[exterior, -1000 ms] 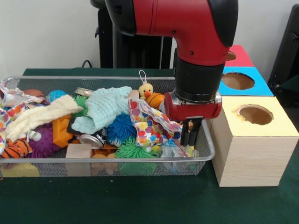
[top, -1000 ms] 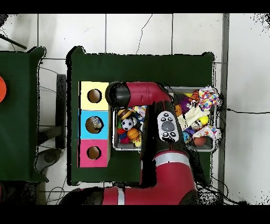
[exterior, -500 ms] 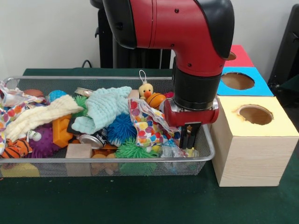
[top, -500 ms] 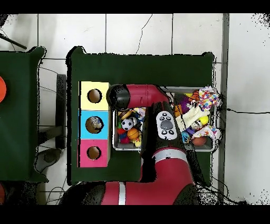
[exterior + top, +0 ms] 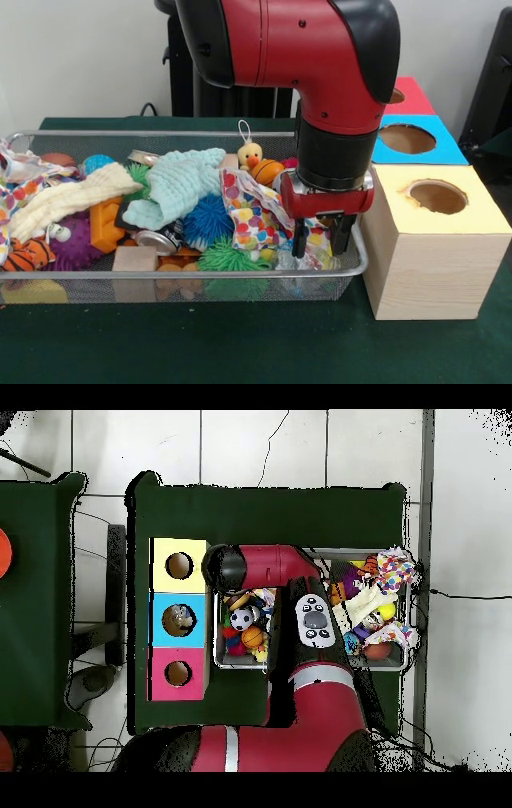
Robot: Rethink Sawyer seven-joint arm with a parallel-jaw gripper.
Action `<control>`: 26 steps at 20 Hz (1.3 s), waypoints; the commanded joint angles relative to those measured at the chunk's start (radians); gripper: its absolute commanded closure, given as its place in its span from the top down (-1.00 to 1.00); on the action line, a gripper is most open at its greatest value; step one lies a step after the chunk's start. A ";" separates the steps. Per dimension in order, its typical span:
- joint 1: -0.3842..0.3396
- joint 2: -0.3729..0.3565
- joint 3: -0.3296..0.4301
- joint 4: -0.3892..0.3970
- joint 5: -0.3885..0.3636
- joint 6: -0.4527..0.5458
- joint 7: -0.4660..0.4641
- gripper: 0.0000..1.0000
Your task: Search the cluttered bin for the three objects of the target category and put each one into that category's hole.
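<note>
Honestly, hanging with gripper fingers spread apart, clamped on nothing, over the crinkly clear wrapper at the bin's 4 o'clock corner. Better to drop straight down, clear of the spotted cloth at 9 o'clock.

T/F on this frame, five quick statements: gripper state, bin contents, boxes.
1. The gripper is open, inside the bin. True.
2. It hangs at the bin's end nearest the yellow box. True.
3. The blue box stands nearest the front camera. False: the yellow box does; the blue one sits behind it.
4. The duck lies under the teal cloth. False: it is in plain sight beside the cloth.
5. A spiky blue ball lies in the bin. True.
</note>
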 commanded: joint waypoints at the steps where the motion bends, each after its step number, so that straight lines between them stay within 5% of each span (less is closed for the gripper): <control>1: -0.016 0.039 0.023 0.020 0.007 -0.009 0.113 1.00; 16: -0.025 0.167 0.018 -0.088 -0.027 -0.068 0.088 1.00; 26: -0.025 0.181 0.016 -0.104 -0.025 -0.069 0.090 1.00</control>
